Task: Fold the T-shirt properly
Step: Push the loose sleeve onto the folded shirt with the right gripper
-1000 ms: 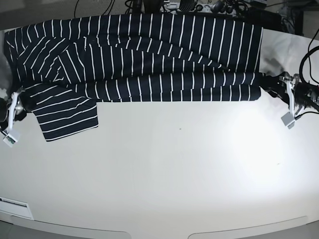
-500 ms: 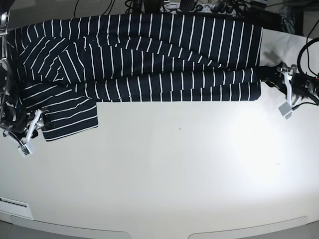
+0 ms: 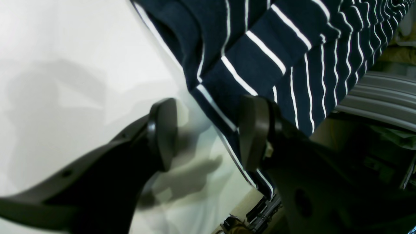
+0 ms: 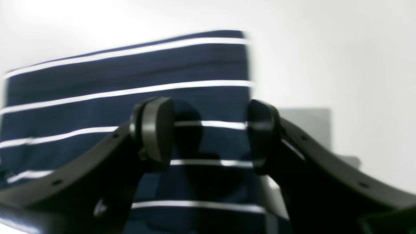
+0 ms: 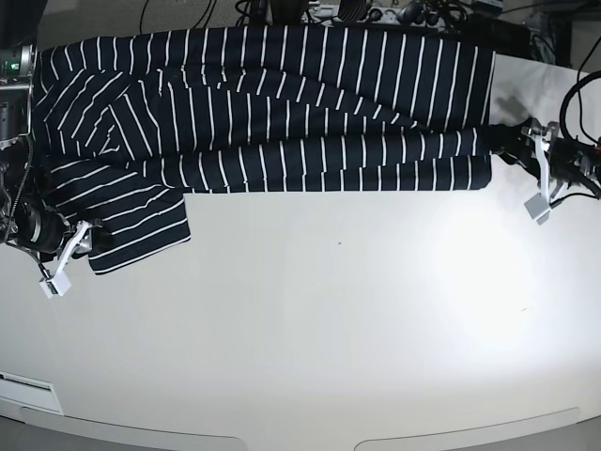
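Observation:
The T-shirt (image 5: 282,103), dark navy with thin white stripes, lies folded lengthwise along the table's far side, one sleeve (image 5: 131,221) sticking out at the front left. My right gripper (image 5: 94,241) is open at that sleeve's front left corner. In the right wrist view the right gripper (image 4: 209,133) hovers over the sleeve (image 4: 97,97), its jaws wide apart. My left gripper (image 5: 500,143) is open at the shirt's right end. In the left wrist view the left gripper (image 3: 209,130) straddles the shirt's hem (image 3: 224,81), one finger (image 3: 162,130) over bare table.
The white table (image 5: 338,310) stretches out in front of the shirt. Cables and dark equipment (image 5: 376,11) sit behind the table's far edge. The shirt's far edge lies close to the table's back edge.
My right gripper moved from the table's left edge forward and inward to the sleeve's front corner, and the sleeve shifted slightly. My left gripper moved a little towards the back and stays at the shirt's right end.

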